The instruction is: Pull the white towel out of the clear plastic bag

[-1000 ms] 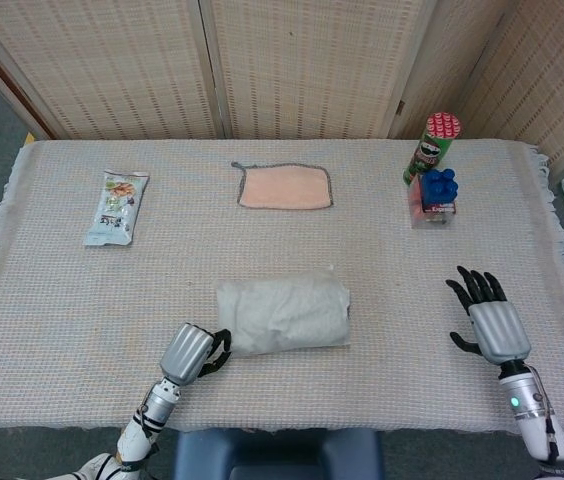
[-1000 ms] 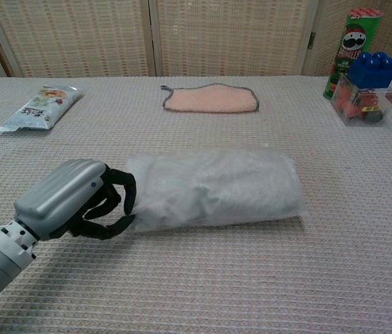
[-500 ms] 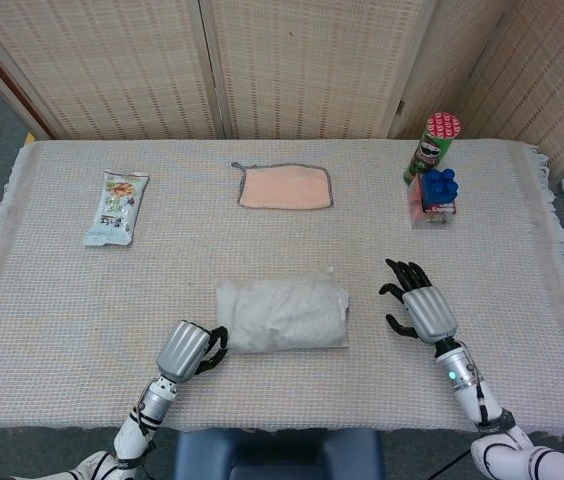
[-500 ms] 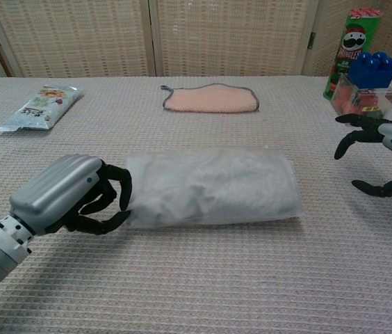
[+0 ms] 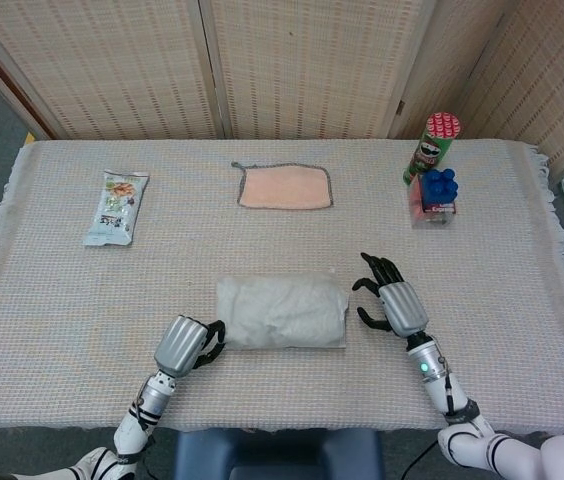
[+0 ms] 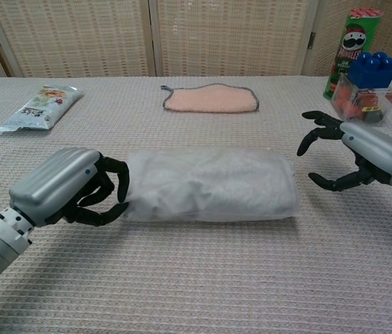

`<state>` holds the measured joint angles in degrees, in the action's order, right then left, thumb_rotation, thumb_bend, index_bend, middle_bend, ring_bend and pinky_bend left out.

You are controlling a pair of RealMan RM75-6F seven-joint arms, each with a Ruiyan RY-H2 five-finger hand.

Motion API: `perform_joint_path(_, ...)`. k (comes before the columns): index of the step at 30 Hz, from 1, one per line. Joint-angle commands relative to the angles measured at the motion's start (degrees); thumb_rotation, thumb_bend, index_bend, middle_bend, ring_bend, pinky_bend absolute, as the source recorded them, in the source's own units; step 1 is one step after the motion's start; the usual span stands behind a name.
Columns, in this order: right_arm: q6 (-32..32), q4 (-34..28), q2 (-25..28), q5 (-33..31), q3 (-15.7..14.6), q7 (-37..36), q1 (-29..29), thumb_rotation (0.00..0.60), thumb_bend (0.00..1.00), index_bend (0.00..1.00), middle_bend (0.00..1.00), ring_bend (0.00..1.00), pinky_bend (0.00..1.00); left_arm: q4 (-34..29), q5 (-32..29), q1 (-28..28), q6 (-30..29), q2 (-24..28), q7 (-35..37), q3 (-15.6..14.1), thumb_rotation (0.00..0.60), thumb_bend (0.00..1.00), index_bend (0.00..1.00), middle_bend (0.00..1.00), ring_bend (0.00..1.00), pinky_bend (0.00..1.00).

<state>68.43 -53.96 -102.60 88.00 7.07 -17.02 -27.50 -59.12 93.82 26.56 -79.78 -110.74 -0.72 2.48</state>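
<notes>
The clear plastic bag [image 5: 282, 313] with the white towel [image 6: 203, 182] rolled up inside lay on its side near the front middle of the surface [image 5: 52, 300]. The left robot hand [image 6: 67, 188] was at the bag's left end, with its dark fingers [image 6: 116, 182] curled against the plastic; I could not tell if it really gripped the bag or only touched it. The right robot hand [image 6: 352, 154] was just beside the bag's right end, not touching it, with its fingers spread wide and nothing in it. Farther back lay a pink cloth [image 5: 285, 187] with a dark edge. A snack packet [image 5: 117, 207] lay far to the left. At the back right stood a green chip can [image 5: 433, 145], and just in front of it sat a small clear box with blue blocks [image 5: 434, 196] on top.
</notes>
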Motion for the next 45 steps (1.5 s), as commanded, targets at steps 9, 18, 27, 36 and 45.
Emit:
perform_joint_path(9,-0.51,9.10,-6.24,-0.01,-0.75,-12.98,-1.94,0.600,0.34,0.38,0.00,0.00,0.00,-1.49,-1.50,-0.03,-0.02,0.77,1.60,1.02,0.600,0.63,0.74,1.00,1.00,1.00)
perform_joint_path(18,-0.27,18.27,-12.18,0.65,-1.57,-27.34,-3.33,0.600,0.34,0.39,0.01,0.00,0.00,-1.85,-3.09,-0.06,-0.36,-0.15,1.49,2.53,0.600,0.63,0.74,1.00,1.00,1.00)
perform_joint_path(27,-0.12,25.11,-17.14,0.74,-2.11,-34.90,-4.23,0.600,0.46,0.60,0.09,0.00,0.00,-2.15,-3.78,-0.13,-0.71,-0.04,1.38,3.09,0.600,0.63,0.75,1.00,1.00,1.00)
perform_joint_path(36,3.25,28.36,-18.04,0.77,-2.17,-35.32,-3.65,0.600,0.60,0.78,0.17,0.00,0.00,-2.10,-4.02,-0.14,-0.76,0.61,1.64,3.17,0.600,0.63,0.75,1.00,1.00,1.00)
perform_joint_path(45,6.86,26.28,-13.14,0.54,-2.16,-32.86,-1.79,0.600,0.62,0.82,0.19,0.00,0.00,-0.25,-4.74,-0.31,-0.80,1.33,2.47,3.55,0.600,0.63,0.75,1.00,1.00,1.00)
